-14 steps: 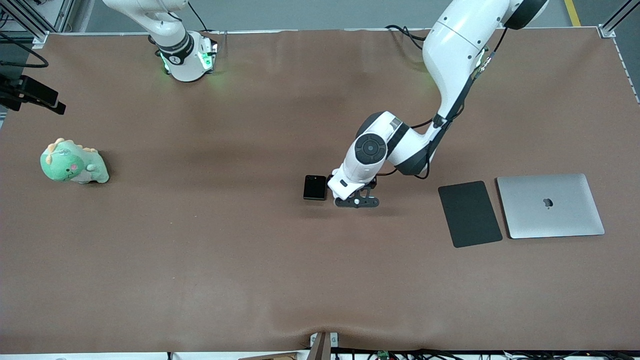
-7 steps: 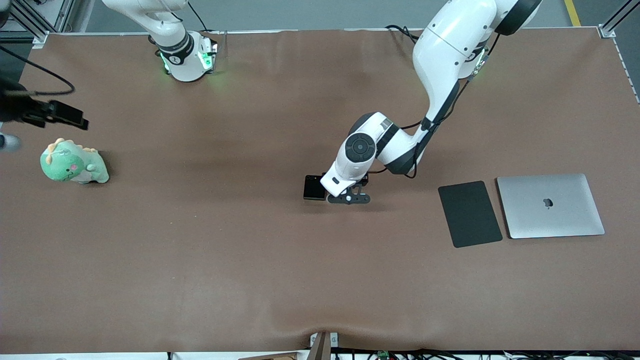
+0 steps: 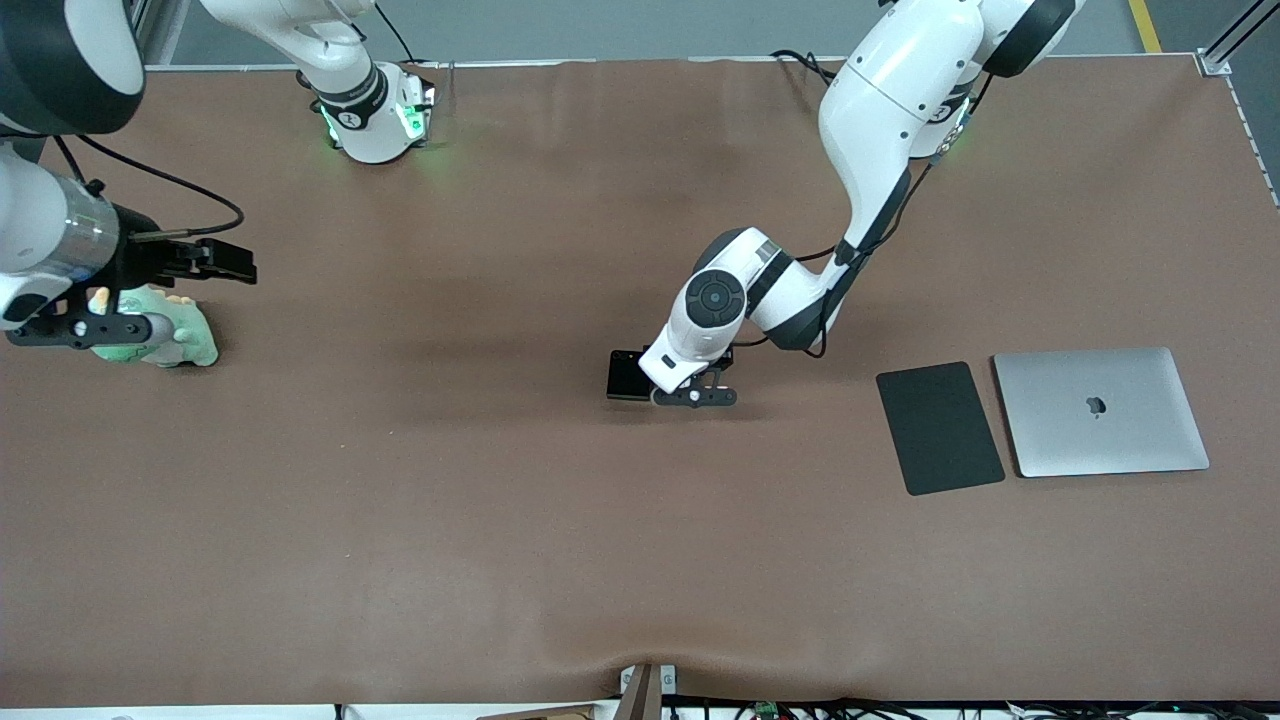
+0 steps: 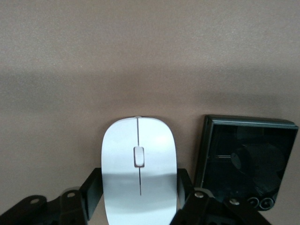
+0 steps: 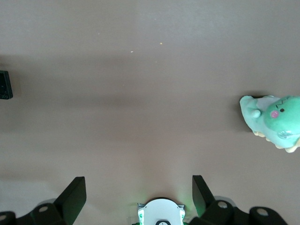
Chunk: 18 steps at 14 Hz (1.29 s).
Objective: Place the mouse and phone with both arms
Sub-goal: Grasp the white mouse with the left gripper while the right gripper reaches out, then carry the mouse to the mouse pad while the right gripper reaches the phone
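The white mouse (image 4: 139, 171) lies on the brown table beside the black phone (image 4: 246, 164). My left gripper (image 4: 139, 197) is down at the table with one finger against each side of the mouse, closing on it. From the front, the left hand (image 3: 692, 396) hides the mouse, and part of the phone (image 3: 626, 375) shows beside it, toward the right arm's end. My right gripper (image 5: 138, 185) is open and holds nothing. It hangs high up, to the side of the green plush toy (image 3: 175, 338) at the right arm's end of the table (image 3: 70, 328).
A dark grey mat (image 3: 939, 427) and a closed silver laptop (image 3: 1100, 411) lie side by side toward the left arm's end. The right wrist view shows the plush toy (image 5: 272, 122), the phone's edge (image 5: 4, 85) and the right arm's base (image 5: 160, 212).
My left gripper has shifted a little toward the phone and is closing onto the mouse. The right arm has swung into view and now hangs high up, to the side of the plush toy.
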### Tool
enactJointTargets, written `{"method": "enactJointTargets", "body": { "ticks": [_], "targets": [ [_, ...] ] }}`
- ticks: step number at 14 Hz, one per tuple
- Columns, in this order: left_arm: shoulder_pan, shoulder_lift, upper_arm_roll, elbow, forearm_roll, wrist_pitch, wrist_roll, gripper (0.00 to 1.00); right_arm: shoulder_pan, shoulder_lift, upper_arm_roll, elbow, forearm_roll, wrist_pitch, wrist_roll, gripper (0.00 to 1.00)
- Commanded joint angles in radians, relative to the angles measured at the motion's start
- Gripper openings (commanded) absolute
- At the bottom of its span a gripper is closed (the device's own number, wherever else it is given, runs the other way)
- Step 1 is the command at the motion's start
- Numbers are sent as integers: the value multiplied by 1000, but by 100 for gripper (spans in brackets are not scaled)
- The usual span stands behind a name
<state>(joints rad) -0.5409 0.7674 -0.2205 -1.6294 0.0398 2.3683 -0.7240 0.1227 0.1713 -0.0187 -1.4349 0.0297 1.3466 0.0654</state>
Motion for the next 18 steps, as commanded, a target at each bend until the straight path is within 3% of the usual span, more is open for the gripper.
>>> {"method": "enactJointTargets", "body": {
  "ticks": [1,2,5,8,12,18],
  "targets": [
    [-17,10,13,17,5,8,-29,55,60,56,-4,21,12,48,13,100],
    [-16,7,13,17,5,8,-29,50,86,83,-4,21,9,58,13,100],
    [4,-20,15,14,15,-6,-26,51,153,135,-6,24,-4,81,28,100],
    [77,-133,12,8,48,-148,17,52,195,163,-4,19,-5,183,36,100],
    [212,-259,1,2,49,-332,109,46,253,269,-6,16,7,316,88,100],
    [430,-319,1,-18,48,-368,346,47,386,448,-4,14,13,531,370,100]
  ]
}}
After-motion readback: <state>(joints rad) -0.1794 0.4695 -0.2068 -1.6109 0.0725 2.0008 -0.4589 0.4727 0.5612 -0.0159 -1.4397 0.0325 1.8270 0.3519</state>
